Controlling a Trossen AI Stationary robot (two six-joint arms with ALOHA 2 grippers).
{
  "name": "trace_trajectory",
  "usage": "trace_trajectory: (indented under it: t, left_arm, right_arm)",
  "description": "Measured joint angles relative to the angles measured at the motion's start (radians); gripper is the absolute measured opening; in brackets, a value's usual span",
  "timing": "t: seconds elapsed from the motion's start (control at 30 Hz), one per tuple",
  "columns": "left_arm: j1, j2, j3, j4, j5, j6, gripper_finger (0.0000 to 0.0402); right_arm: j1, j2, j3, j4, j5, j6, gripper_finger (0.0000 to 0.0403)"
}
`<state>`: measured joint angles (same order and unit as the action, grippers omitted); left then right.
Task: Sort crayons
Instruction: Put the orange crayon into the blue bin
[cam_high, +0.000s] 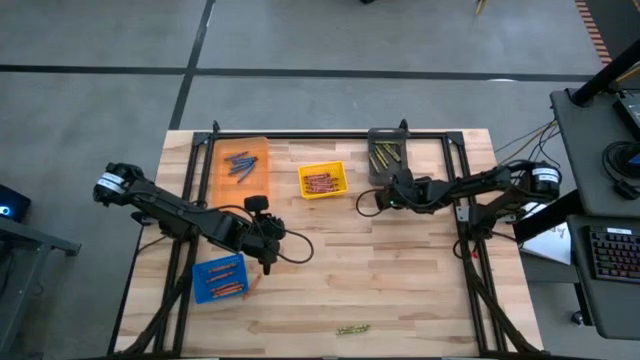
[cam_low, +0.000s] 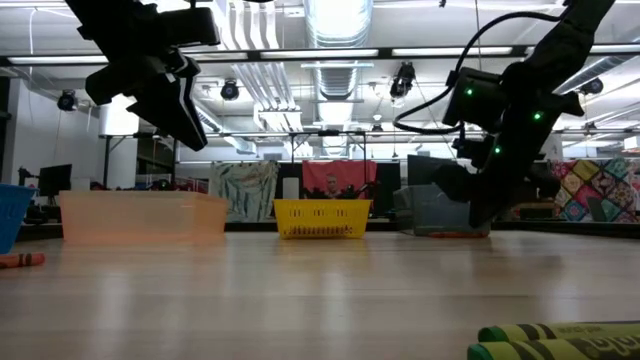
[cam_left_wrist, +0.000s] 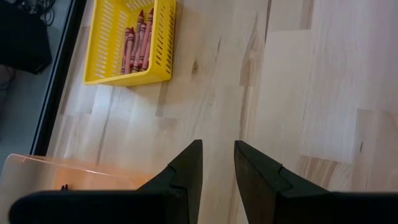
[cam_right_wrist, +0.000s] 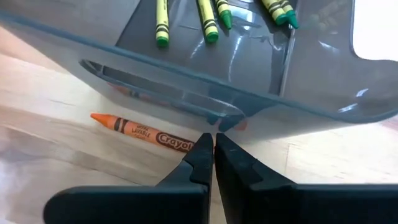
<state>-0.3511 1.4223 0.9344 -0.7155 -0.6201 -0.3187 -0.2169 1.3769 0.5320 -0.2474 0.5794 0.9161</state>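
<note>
the right gripper (cam_right_wrist: 213, 149) was clenched empty, its tips beside an orange crayon (cam_right_wrist: 143, 132) lying on the table against the grey bin (cam_right_wrist: 261, 99), which held green crayons (cam_right_wrist: 208, 22). the left gripper (cam_left_wrist: 217, 168) hovered slightly parted, holding nothing, near the yellow bin (cam_left_wrist: 124, 73) of red crayons (cam_left_wrist: 138, 40).

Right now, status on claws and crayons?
Left claw slightly open, empty, between orange bin and blue bin. Right claw shut, empty, beside orange crayon at grey bin.
</note>
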Motion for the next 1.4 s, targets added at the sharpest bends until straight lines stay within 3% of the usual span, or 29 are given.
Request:
trace_trajectory:
  t: [0.37, 0.6, 0.73, 0.8, 0.93, 1.03, 1.2, 1.3, 1.4]
  left_arm:
    - [0.000, 0.000, 0.000, 0.000, 0.000, 0.000, 0.0075]
    - [0.000, 0.000, 0.000, 0.000, 0.000, 0.000, 0.0075]
    - [0.000, 0.000, 0.000, 0.001, 0.000, -0.004, 0.0075]
    - [0.000, 0.000, 0.000, 0.001, 0.000, -0.004, 0.0075]
    - [0.000, 0.000, 0.000, 0.009, 0.000, 0.002, 0.0075]
    - [0.000, 0.000, 0.000, 0.020, 0.000, 0.003, 0.0075]
    - [0.000, 0.000, 0.000, 0.032, 0.001, -0.005, 0.0075]
    - [0.000, 0.000, 0.000, 0.040, 0.001, -0.005, 0.0075]
    - [0.000, 0.000, 0.000, 0.050, 0.001, -0.005, 0.0075]
  right_arm:
    - [-0.007, 0.042, 0.000, 0.025, -0.017, 0.000, 0.0009]
    - [0.011, -0.063, 0.000, -0.008, -0.281, 0.004, 0.0009]
    - [0.025, -0.152, 0.024, -0.099, -0.310, -0.011, 0.0009]
    - [0.031, -0.179, 0.030, -0.121, -0.356, -0.134, 0.0009]
    - [0.035, -0.210, 0.047, -0.122, -0.571, -0.501, 0.0009]
    - [0.059, -0.207, 0.069, -0.226, -0.674, -0.749, 0.0009]
    - [0.116, -0.165, 0.145, -0.421, -0.656, -0.833, 0.0014]
    - [0.169, -0.141, 0.174, -0.436, -0.654, -0.832, 0.0033]
    - [0.236, -0.109, 0.183, -0.479, -0.567, -0.850, 0.0063]
